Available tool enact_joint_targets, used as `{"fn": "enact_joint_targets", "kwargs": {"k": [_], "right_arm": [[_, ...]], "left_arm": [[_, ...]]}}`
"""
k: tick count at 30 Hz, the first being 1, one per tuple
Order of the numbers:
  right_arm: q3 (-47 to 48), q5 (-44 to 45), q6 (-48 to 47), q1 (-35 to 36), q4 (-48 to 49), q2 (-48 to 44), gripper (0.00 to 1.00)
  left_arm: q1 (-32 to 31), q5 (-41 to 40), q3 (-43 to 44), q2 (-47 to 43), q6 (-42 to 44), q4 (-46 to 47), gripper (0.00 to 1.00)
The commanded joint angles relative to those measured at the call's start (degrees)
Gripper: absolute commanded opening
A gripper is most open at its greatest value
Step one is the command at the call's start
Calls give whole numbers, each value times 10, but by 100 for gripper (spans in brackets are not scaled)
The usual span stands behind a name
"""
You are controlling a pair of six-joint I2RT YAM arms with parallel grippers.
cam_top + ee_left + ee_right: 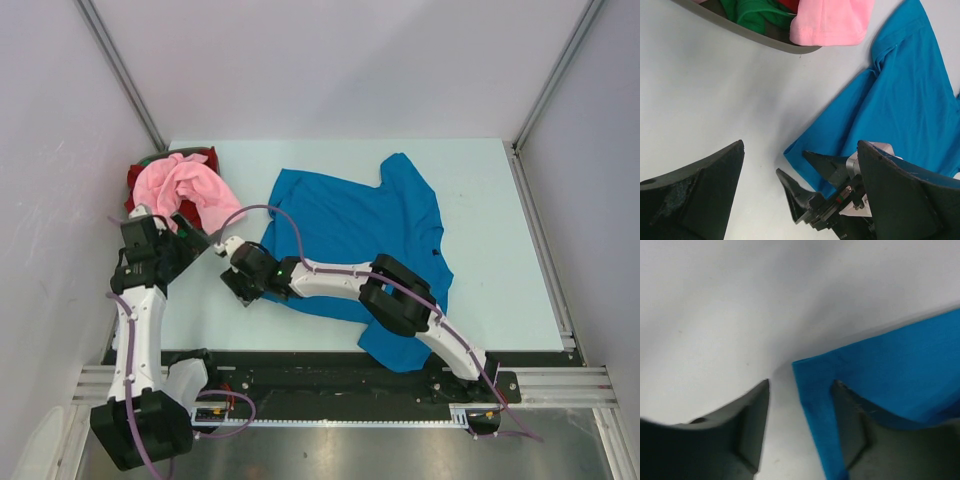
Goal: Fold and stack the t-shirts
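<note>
Holds the right gripper (801,385) low at the near-left corner of the blue t-shirt (350,225), fingers spread astride its edge (not clamped). Hangs the left gripper (800,145) just beside, fingers wide apart above the table (480,200). Finds the blue one spread flat mid-table, the pink t-shirt (185,185) heaped in the basket (760,39) far left.

I see my left arm (133,325) and right arm (330,280) as white tubular links joined by chunky black joints (400,298). A thin purple cable (290,225) runs along each. A small green light (277,270) glows near the right wrist. The left hand (801,145) has broad black wedge fingers (695,190), one of them scuffed pale. The right hand (802,384) shows dark grey pointed fingers, blurred this close.
</note>
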Motion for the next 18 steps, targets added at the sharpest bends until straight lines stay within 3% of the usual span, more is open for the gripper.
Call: {"fn": "enact_joint_targets", "kwargs": {"k": [1, 8, 9, 18], "right_arm": [[0, -3, -2, 6, -12, 28, 50], [-31, 0, -4, 17, -4, 17, 10], [-37, 0, -4, 20, -4, 16, 0], [-98, -37, 2, 80, 22, -29, 0]], "left_arm": [[13, 15, -5, -18, 19, 16, 100], [17, 20, -8, -22, 18, 18, 100], [19, 21, -8, -22, 19, 18, 100], [23, 13, -8, -26, 13, 18, 100]]}}
